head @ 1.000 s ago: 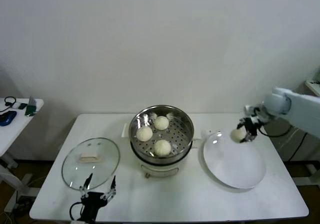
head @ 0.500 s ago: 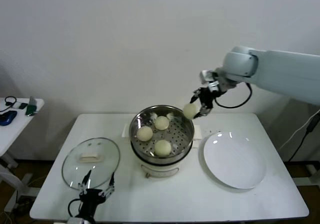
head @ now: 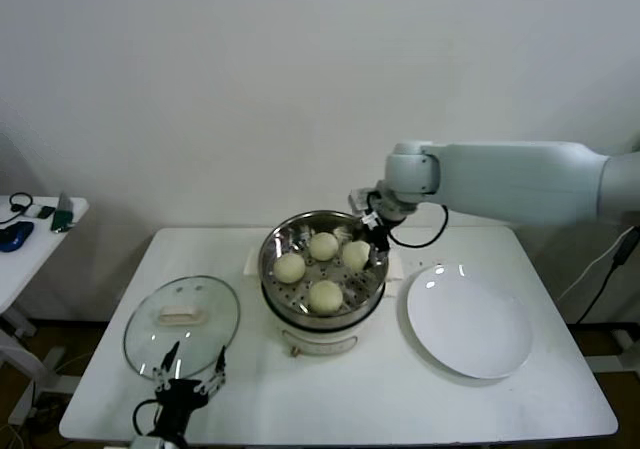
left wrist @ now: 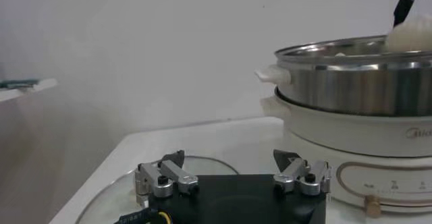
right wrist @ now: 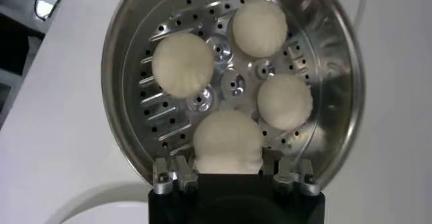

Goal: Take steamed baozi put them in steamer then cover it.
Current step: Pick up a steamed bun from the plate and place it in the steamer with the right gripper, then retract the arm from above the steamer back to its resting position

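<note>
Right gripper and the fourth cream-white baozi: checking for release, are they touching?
Touching. In the right wrist view the right gripper is shut on the round cream-white baozi, inside the shiny steel steamer.

- In the right wrist view, the bun (right wrist: 227, 142) at 6 o'clock in the steamer (right wrist: 337, 50) is partly hidden by the right gripper (right wrist: 233, 178).
- In the left wrist view, the steamer's 3 o'clock side is cut off.
- The lid (left wrist: 115, 195) is partly hidden behind the left gripper (left wrist: 233, 178).
</note>
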Action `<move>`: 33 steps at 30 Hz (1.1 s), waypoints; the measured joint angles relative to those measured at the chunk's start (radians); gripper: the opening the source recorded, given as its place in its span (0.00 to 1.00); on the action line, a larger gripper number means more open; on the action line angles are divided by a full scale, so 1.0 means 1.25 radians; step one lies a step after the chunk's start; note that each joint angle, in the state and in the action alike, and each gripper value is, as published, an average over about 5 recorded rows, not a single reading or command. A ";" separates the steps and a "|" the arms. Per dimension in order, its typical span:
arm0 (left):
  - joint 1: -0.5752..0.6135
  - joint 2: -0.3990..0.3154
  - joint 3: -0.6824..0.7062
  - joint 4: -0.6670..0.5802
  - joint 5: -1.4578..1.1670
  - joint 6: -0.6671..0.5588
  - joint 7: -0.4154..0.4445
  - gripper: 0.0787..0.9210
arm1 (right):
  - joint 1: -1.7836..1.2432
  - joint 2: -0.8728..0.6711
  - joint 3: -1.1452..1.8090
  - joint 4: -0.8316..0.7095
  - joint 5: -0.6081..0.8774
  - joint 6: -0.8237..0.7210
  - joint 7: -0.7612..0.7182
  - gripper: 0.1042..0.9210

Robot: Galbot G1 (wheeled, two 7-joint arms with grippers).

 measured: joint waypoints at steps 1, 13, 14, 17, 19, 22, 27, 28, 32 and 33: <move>0.000 0.000 0.000 0.000 0.000 0.000 0.000 0.88 | -0.006 0.004 0.000 -0.004 -0.003 -0.001 0.003 0.70; -0.001 0.000 -0.001 -0.002 -0.003 0.000 0.000 0.88 | -0.051 0.044 -0.006 -0.038 -0.027 -0.005 0.013 0.72; -0.001 0.000 -0.001 -0.003 -0.004 0.000 0.000 0.88 | -0.052 0.047 -0.006 -0.040 -0.028 -0.004 0.014 0.73; -0.001 0.000 -0.003 -0.006 -0.004 0.000 0.000 0.88 | -0.053 0.051 -0.006 -0.044 -0.031 -0.002 0.014 0.78; -0.001 0.000 -0.004 -0.007 -0.004 0.000 0.000 0.88 | -0.050 0.051 -0.007 -0.045 -0.031 0.001 0.012 0.83; 0.000 0.001 -0.006 -0.010 -0.004 0.001 0.000 0.88 | -0.039 0.048 -0.010 -0.044 -0.026 0.010 0.001 0.87; 0.004 0.003 -0.006 -0.018 -0.004 0.003 0.000 0.88 | -0.001 0.029 -0.011 -0.036 0.004 0.032 -0.035 0.88; 0.005 0.004 -0.006 -0.020 -0.004 0.004 0.000 0.88 | 0.009 0.023 -0.010 -0.034 0.014 0.036 -0.042 0.88; 0.005 0.008 -0.003 -0.028 -0.009 0.010 -0.004 0.88 | 0.039 -0.014 0.007 -0.026 0.076 0.042 -0.058 0.88; 0.005 0.008 -0.002 -0.030 -0.012 0.012 -0.005 0.88 | 0.043 -0.026 0.017 -0.022 0.096 0.040 -0.055 0.88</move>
